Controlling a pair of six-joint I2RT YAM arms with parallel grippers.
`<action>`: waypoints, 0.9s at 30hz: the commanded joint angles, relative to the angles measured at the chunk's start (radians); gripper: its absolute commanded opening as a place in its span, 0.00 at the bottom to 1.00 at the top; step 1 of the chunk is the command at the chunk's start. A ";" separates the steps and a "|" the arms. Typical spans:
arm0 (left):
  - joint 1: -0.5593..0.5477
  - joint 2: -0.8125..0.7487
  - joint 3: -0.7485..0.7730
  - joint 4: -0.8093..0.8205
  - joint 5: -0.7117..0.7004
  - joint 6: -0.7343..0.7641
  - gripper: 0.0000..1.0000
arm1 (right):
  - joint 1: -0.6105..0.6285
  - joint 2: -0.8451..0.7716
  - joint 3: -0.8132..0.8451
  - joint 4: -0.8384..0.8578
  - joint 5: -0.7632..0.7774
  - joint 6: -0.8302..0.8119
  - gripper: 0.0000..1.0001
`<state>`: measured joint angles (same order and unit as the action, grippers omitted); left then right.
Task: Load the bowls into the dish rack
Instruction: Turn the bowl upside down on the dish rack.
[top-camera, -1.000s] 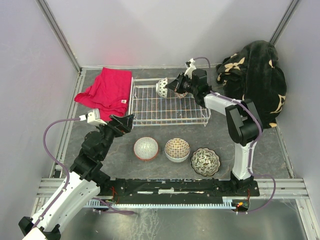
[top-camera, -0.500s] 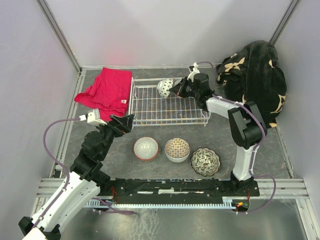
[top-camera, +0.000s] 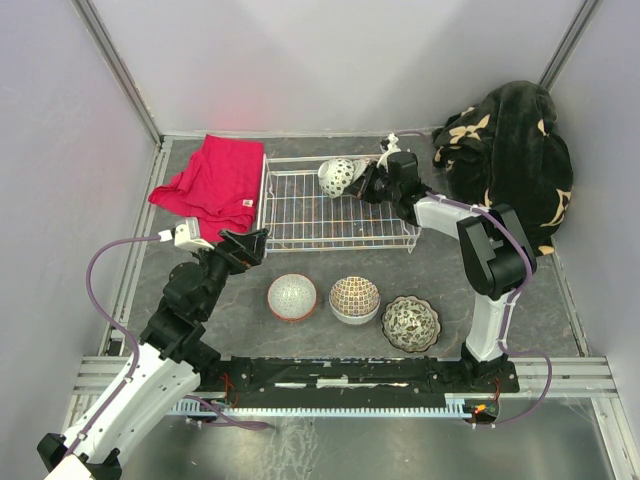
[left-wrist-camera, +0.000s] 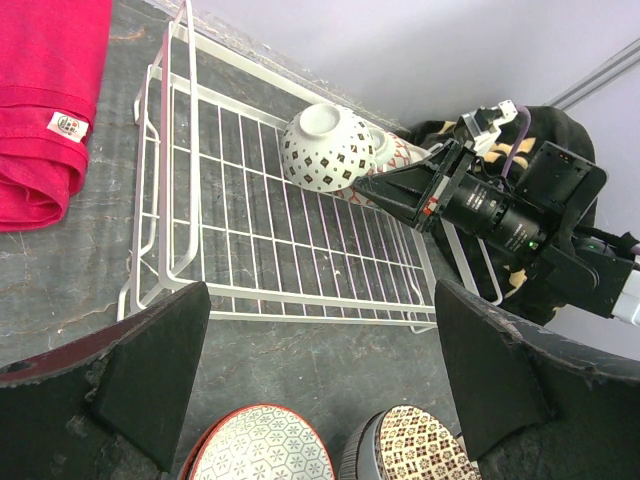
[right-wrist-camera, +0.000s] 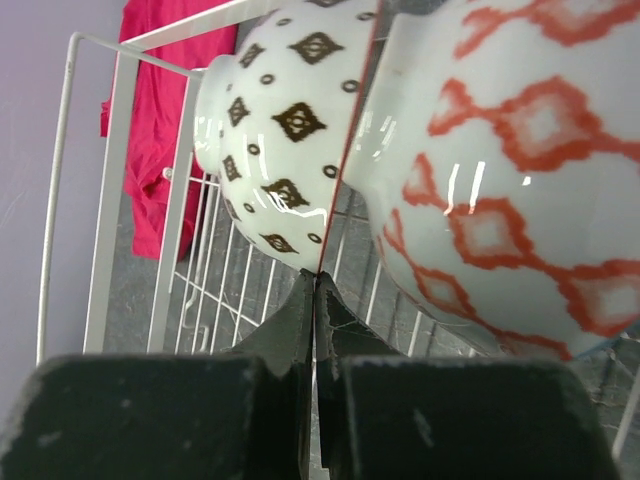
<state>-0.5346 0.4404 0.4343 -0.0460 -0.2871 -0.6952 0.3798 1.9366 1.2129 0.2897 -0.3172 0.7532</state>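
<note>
1. Being pinched between the shut fingers of the right gripper (right-wrist-camera: 315, 288) is the rim of a white diamond-patterned bowl (right-wrist-camera: 265, 130); only the thin edge is being gripped, so the jaws are standing narrow.
2. The bowl is being held on its side, straight ahead of the fingers. Its foot is turned away from the gripper towards the left and its mouth towards the gripper, over the far middle part of the dish rack (top-camera: 300, 215). Whether its lower edge is touching the wires cannot be told.
3. A red-lattice bowl (right-wrist-camera: 500, 170) is being shown just beside it in the rack, also on edge, the held bowl's rim apparently meeting the other's foot.
4. The rack's long axis is lying left to right across the table, with bare wire left of the held bowl. The release is judged to turn on the bowl being leaned against its neighbour, so that it is not left free to roll.
5. The left gripper (top-camera: 245, 243) is being held wide open with nothing in it, near the rack's front left corner. It is the nearer one to the three bowls on the table: a red-rimmed mosaic bowl (top-camera: 291, 296), a brown-lattice bowl (top-camera: 355, 297) and a floral bowl (top-camera: 411, 323).
6. A small white label (left-wrist-camera: 68, 124) is being shown on the red cloth (top-camera: 215, 180) left of the rack; its mark is too small to read. No writing is being made out on the bowls or the rack.
</note>
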 joint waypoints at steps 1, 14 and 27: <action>-0.002 -0.006 -0.003 0.051 -0.012 0.017 0.99 | -0.008 -0.036 0.005 -0.022 0.088 -0.021 0.04; -0.003 -0.007 -0.002 0.051 -0.011 0.017 0.99 | -0.007 -0.083 -0.022 -0.009 0.078 -0.020 0.24; -0.003 -0.011 -0.003 0.051 -0.003 0.013 0.99 | 0.039 -0.297 -0.108 -0.126 0.120 -0.051 0.54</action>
<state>-0.5346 0.4362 0.4343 -0.0460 -0.2867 -0.6952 0.3988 1.7405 1.1240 0.2020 -0.2264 0.7349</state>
